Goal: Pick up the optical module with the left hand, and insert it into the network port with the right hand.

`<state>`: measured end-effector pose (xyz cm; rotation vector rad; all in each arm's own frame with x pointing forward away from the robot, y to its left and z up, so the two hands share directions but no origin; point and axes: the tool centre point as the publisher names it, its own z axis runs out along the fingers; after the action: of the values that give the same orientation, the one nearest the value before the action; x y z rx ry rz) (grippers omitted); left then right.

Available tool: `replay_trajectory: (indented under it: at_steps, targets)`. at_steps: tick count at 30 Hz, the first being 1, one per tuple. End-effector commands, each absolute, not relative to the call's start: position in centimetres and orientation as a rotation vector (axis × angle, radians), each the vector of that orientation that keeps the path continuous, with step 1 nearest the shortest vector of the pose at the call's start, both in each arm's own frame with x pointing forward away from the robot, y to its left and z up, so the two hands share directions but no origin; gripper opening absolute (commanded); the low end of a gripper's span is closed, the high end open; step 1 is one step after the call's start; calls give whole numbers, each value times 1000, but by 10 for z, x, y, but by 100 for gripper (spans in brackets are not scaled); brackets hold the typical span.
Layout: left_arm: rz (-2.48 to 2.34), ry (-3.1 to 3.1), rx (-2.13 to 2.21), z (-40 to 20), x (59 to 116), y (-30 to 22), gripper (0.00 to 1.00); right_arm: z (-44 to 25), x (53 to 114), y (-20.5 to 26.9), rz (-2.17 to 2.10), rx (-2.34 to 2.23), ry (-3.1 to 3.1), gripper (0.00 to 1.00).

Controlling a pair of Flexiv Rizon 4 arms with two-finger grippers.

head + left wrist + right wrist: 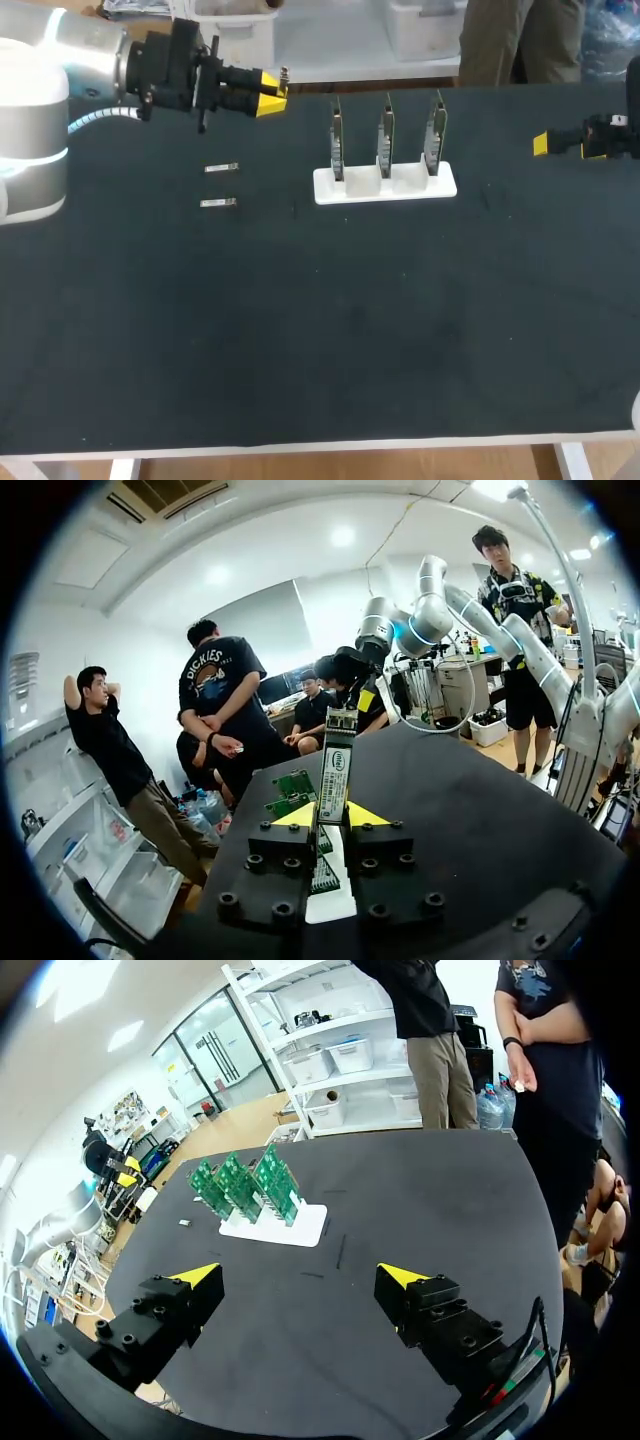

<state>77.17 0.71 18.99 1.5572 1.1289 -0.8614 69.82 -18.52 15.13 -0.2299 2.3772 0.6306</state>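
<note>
Pickup looks done — the left gripper [330, 815] is clamped on the optical module [334, 770] above the table [320, 330] — but insertion is left: the boards [386, 140] in their white stand [385, 186] beyond sit untouched, the far right gripper [298, 1273] empty, fingers apart.

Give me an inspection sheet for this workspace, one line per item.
Surface: black table top.
Job's things: optical module held in left claw; two spare modules lying flat; three circuit boards upright in a white stand.
Clutter: nothing seen.
Claws: left claw shut on the module; right claw open, holding nothing.
Cables: ribbed hose along the left arm.
Surroundings: nothing seen reaching over the table.
</note>
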Motion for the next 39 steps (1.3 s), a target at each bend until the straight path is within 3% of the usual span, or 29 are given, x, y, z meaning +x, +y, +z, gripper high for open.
replay_trajectory:
  at_steps: [1,24,39]
  targets:
    - [-897,1119,1525,186,763,-1,0,151,698,-185,629,-229,2377,100]
    - [-995,1049,1503,195,738,-77,0,151,698,-185,629,-229,2377,100]
    - [-1053,1050,1438,198,743,-86,0,151,698,-185,629,-229,2377,100]
